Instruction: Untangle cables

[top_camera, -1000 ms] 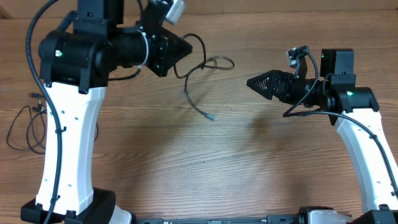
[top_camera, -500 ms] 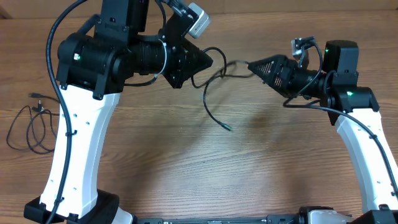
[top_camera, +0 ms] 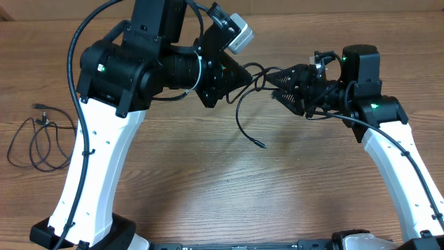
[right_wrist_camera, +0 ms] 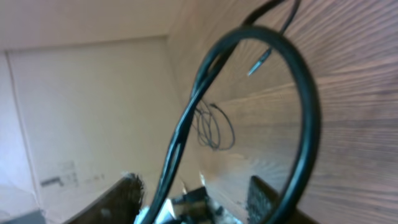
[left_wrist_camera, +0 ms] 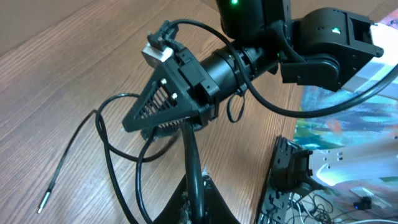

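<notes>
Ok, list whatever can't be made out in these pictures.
- Overhead: whether the right tool grips the hanging cable; its own body hides the contact.
- Right wrist: that cable is blurred, and the fingers are cut by the bottom edge.
- Left wrist: left tool cut off at the bottom edge.
- Overhead: second cable, plugs too small.

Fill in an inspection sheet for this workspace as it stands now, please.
Surface: wooden table, no spills seen.
Job's things: one lifted cable held up between the two tools, free end hanging down; a second cable lies looped on the table's left side.
Clutter: nothing seen.
Grippers: left tool shut on the lifted cable; right tool open, fingers either side of its loop.
Cables: the arms' own thick wires run along both arms.
Surroundings: a colourful sheet beside the table; a pale wall in the right wrist view.
</notes>
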You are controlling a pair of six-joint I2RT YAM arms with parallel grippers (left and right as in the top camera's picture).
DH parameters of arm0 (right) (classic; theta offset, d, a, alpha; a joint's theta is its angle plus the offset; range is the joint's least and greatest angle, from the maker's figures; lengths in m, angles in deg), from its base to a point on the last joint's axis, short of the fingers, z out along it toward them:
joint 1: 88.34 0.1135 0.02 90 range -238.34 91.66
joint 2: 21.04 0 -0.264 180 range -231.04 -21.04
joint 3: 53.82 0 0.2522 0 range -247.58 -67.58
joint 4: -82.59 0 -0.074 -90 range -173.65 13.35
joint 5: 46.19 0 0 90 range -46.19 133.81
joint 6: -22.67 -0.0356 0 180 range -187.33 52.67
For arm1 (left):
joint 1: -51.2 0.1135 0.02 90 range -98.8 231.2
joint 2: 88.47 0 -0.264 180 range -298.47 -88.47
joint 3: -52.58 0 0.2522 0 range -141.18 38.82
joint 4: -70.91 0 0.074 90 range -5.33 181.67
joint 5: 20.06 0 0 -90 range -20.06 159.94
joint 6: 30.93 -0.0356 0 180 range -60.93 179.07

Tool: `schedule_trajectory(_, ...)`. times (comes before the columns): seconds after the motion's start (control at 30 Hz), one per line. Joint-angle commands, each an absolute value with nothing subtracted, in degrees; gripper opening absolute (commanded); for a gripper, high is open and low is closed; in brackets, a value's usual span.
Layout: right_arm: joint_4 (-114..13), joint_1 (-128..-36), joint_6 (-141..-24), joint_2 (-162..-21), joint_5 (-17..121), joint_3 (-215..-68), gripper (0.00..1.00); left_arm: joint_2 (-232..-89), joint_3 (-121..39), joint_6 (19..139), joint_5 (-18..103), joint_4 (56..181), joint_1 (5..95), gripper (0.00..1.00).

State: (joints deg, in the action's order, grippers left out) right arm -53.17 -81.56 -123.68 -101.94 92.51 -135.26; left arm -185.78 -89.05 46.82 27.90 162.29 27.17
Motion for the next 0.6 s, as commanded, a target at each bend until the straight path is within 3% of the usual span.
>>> schedule_trajectory(0.0, -53.54, -81.60, -125.89, -101.52, 89.87, -135.85, 0.36, -185.89, -89.53, 45.42, 26.85, 162.27, 26.78, 0.04)
schedule_trajectory(0.17, -51.49, -81.60, -124.01, -101.52, 86.46, -135.85, 0.05, -185.87, -89.53, 45.31, 29.65, 162.56, 26.80, 0.04)
schedule_trajectory(0.57, -24.21, -81.65, -119.75, -101.52, 35.86, -135.85, 0.04, -185.87, -89.56, 45.45, 54.06, 167.21, 26.86, 0.04)
